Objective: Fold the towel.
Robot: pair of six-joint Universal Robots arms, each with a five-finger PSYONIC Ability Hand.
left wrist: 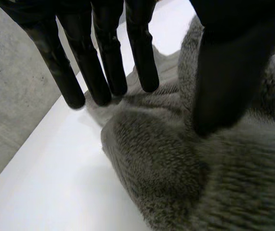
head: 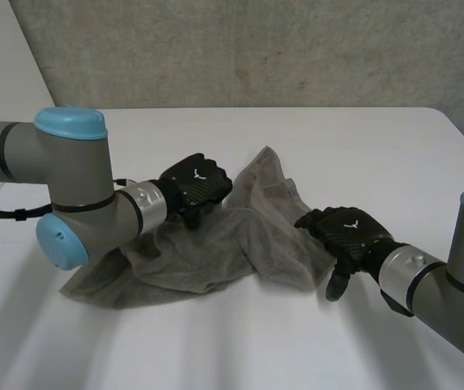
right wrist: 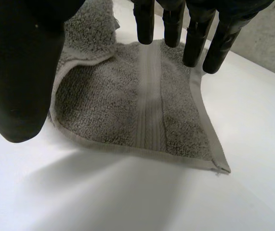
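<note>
Towel [head: 215, 244] bunched mid-table [head: 362, 154], not yet flat. Step, as I judge it: take two edges, spread, then fold.

Left hand [head: 195, 188] on towel at its 11 o'clock, palm down. Fingers [left wrist: 103, 62] straight, close together; thumb [left wrist: 229, 72] apart, tip at pile. Nothing pinched.

Right hand [head: 347, 234] at towel's 3 o'clock, hemmed corner [right wrist: 219, 167] under palm. Fingers [right wrist: 195, 38] straight, thumb wide, holding nothing.

Pinch hem, not loose pile. Lift both sides level, draw apart gently so heap does not drag.
</note>
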